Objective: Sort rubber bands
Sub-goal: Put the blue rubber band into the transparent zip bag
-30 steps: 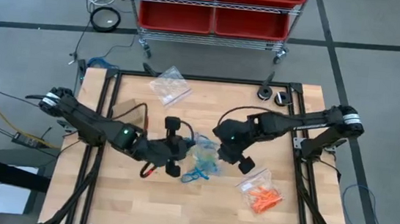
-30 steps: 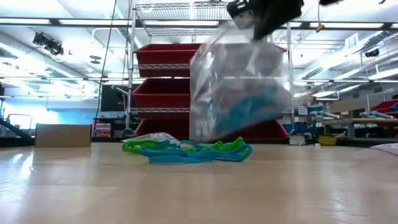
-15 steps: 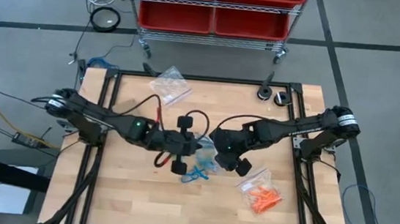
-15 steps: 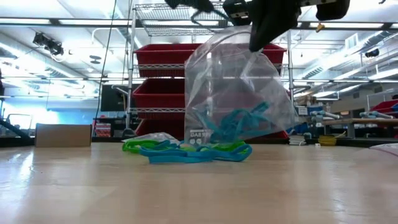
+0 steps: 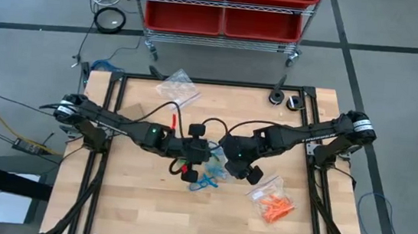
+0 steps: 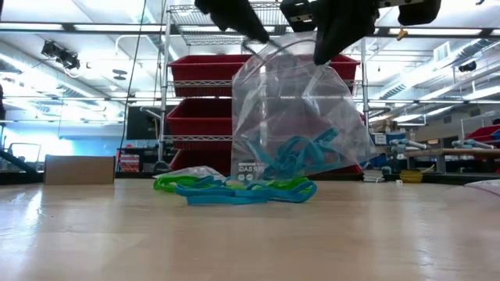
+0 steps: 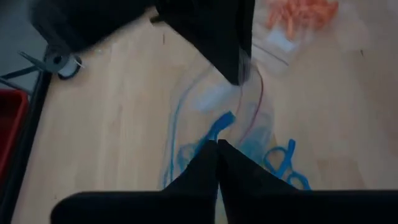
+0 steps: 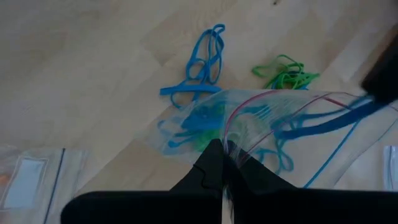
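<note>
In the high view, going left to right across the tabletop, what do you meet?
Empty clear bag → left gripper → loose blue rubber bands → right gripper → bag of orange rubber bands. The bag held between the two grippers overlaps them, so it is left out.

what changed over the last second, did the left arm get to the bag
The left tool moved right, up to the clear bag that the right tool holds by its rim. The bag spread wider but still hangs at a slant, blue bands settling at its bottom. The loose bands on the table and the bag of orange bands stayed put.
</note>
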